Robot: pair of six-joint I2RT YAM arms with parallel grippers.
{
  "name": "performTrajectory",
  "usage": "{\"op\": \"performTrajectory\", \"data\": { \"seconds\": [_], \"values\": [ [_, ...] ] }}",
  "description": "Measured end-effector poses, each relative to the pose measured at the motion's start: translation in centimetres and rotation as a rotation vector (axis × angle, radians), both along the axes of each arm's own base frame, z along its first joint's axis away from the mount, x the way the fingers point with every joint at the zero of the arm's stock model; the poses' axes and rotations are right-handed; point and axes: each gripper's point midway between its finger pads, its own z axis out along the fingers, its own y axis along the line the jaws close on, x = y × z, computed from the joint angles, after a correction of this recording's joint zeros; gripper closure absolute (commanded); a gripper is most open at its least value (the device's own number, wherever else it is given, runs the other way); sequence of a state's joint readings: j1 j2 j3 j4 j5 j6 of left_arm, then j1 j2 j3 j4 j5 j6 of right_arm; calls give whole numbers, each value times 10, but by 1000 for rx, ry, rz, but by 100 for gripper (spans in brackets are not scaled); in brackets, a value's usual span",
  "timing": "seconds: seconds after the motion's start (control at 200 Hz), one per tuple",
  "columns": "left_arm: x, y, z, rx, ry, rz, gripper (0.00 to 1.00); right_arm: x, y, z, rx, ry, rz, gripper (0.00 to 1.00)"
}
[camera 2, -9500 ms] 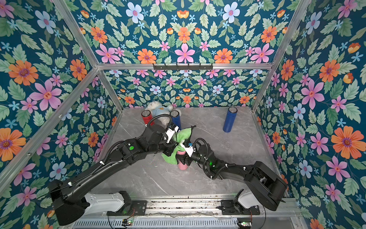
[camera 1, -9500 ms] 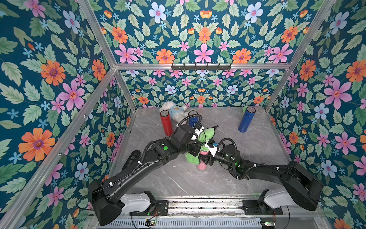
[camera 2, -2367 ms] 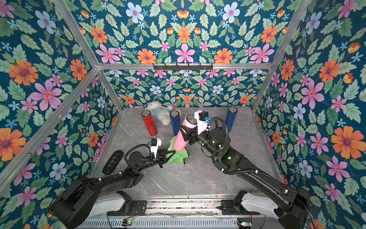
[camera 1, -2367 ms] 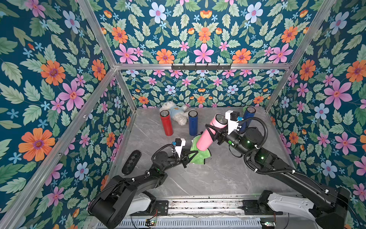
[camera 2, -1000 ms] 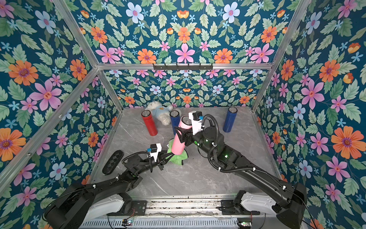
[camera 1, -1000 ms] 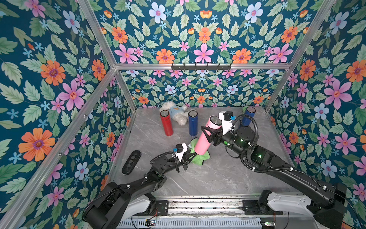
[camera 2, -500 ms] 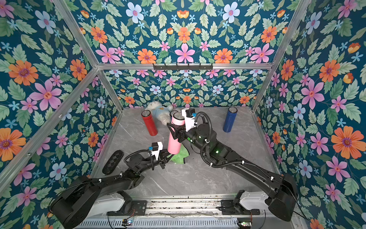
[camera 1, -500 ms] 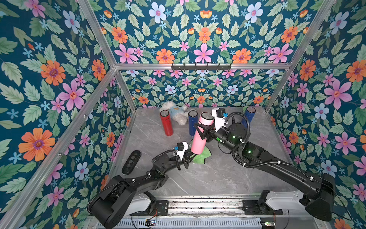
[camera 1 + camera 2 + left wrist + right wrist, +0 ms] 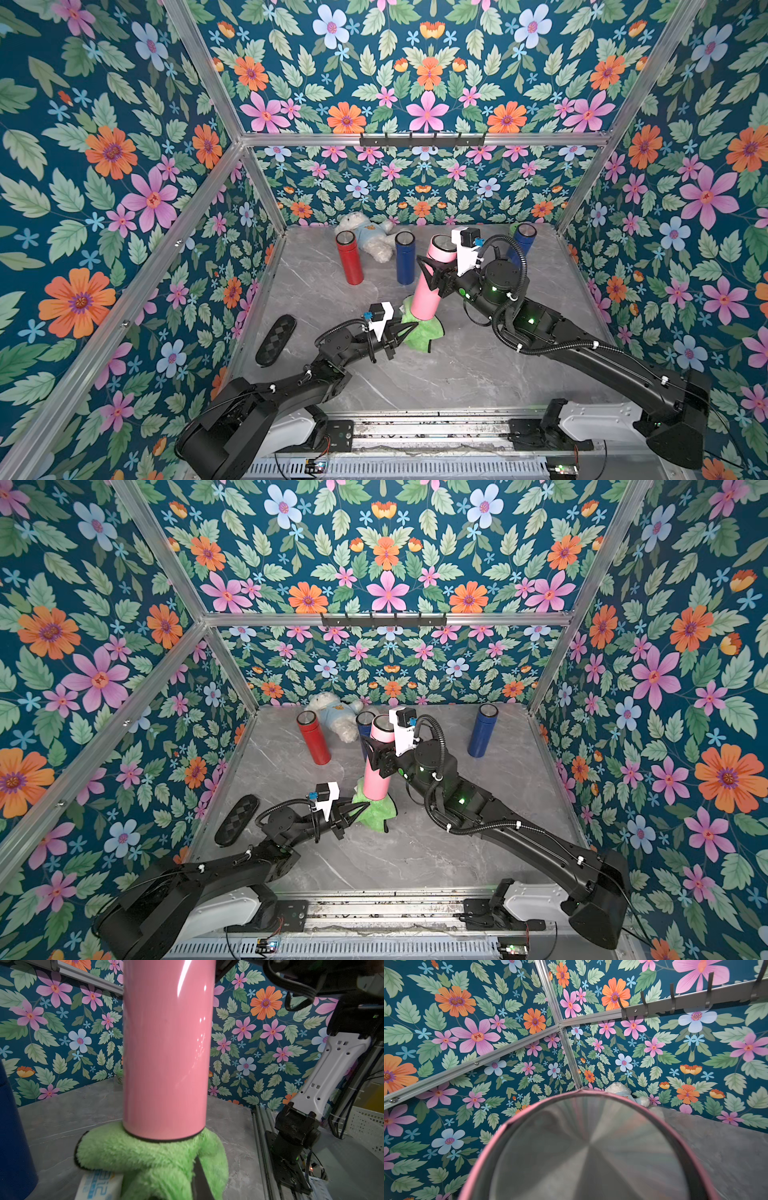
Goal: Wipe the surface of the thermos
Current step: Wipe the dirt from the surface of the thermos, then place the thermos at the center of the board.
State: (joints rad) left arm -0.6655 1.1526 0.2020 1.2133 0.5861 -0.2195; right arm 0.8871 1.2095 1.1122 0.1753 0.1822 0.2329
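Running this rig remotely, I see: left arm [image 9: 291, 386] and right arm [image 9: 623, 370] matte black with rounded joints, white base covers [image 9: 598, 417], white wrist camera mounts [image 9: 463, 253], ribbed black cable [image 9: 512, 246], green status lights [image 9: 528, 320]. Left gripper [image 9: 413, 325] black, tapered.

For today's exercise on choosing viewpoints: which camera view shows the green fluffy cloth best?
The left wrist view: the green fluffy cloth fills its foreground, bunched under the tall pink thermos. Both top views show it only small, beneath the thermos base. The right wrist view does not show it.
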Motion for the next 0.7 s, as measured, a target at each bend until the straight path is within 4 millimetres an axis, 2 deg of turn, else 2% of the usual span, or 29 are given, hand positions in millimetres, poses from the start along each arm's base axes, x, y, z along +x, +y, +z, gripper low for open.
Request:
{"op": "performTrajectory", "data": {
  "seconds": [0.155,0.355,0.55,0.7],
  "values": [
    [1,0,2,2,-19,4,100,-10,-1,2,2,3,39,100],
    [7,-3,-1,10,-13,17,100,-16,11,4,33,-6,106,100],
    [16,-3,-6,12,6,47,100,-7,32,5,60,-27,143,100],
    [17,-1,-6,0,9,58,100,4,39,7,54,-40,116,100]
  ]
}}
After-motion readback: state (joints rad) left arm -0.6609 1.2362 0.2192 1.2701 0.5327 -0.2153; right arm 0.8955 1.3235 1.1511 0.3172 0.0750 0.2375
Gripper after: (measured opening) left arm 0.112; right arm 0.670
